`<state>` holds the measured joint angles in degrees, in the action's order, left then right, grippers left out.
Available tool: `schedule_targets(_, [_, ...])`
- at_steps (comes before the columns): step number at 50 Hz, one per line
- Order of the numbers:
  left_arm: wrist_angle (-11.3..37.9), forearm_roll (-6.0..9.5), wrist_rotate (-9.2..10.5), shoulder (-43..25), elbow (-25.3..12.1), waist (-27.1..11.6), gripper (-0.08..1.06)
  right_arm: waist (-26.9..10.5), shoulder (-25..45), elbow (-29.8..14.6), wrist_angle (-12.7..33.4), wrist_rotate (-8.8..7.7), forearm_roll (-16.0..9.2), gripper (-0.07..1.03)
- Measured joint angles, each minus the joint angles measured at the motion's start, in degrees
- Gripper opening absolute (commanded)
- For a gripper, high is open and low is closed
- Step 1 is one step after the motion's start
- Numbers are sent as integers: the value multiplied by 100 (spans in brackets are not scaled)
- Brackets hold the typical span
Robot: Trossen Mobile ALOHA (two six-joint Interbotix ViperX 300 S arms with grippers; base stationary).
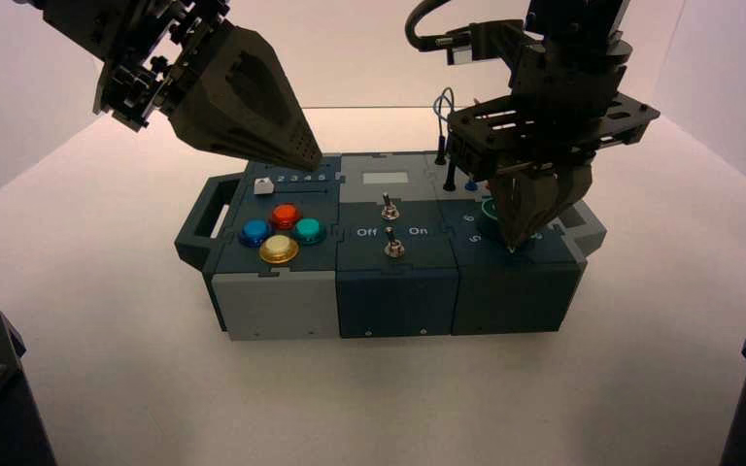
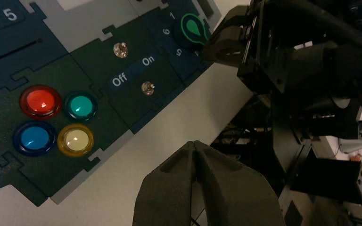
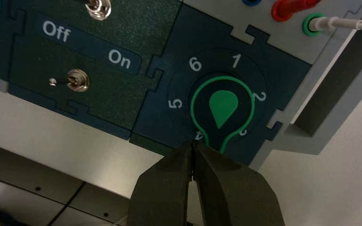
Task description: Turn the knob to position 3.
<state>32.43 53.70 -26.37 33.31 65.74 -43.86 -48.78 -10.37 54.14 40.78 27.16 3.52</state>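
The knob (image 3: 222,110) is a dark green teardrop with a bright green outline, on the dark teal panel at the box's right end. Its pointed end lies between the dial's 4 and 3. The numeral 3 (image 3: 243,132) is half hidden by the knob's edge. My right gripper (image 3: 193,144) is shut and empty, with its tips at the 4, right beside the knob's pointed end. In the high view it (image 1: 515,243) stands over the knob (image 1: 489,207). My left gripper (image 1: 306,155) is shut and empty, held above the box's back left. The knob also shows in the left wrist view (image 2: 193,29).
Two metal toggle switches (image 3: 78,80) with Off and On lettering sit in the box's middle. Red, teal, blue and yellow push-buttons (image 1: 279,233) are on the left part. Wire plugs (image 3: 290,9) stand behind the knob. A handle (image 1: 199,223) juts from the box's left end.
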Motion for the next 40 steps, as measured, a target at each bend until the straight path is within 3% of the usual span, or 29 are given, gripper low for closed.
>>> schedule_targets(40, [70, 0, -44, -149, -123, 0, -3, 79, 0, -105, 387, 0, 510, -2])
